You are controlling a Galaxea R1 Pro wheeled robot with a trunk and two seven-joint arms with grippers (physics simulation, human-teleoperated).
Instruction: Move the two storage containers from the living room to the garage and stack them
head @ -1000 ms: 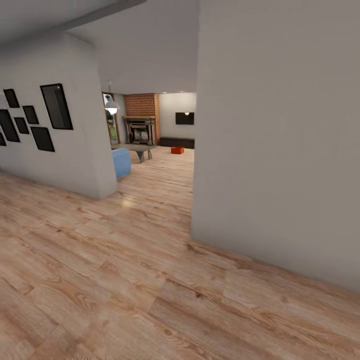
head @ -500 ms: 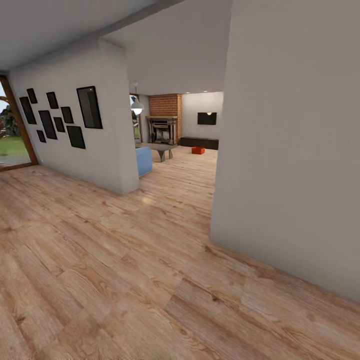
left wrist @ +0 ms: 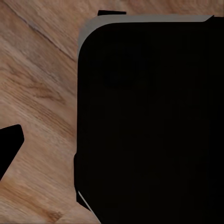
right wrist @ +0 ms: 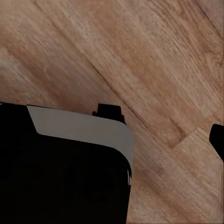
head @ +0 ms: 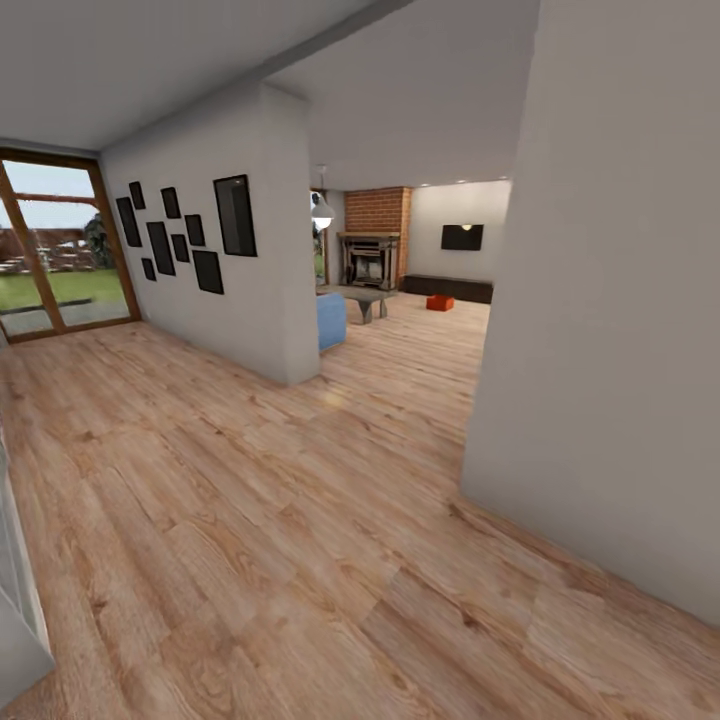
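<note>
Storage container (head: 440,302) — small orange-red box on far wood-plank floor (head: 250,520); hands' state unclear.

Light honey-brown wood grain is shown across the plank floor (head: 250,520). White-grey walls (head: 620,330) are seen, with black frames (head: 234,214). An orange-red container (head: 440,303), red brick column (head: 378,208), blue sofa (head: 331,320) and black TV (head: 462,237) are visible.
</note>
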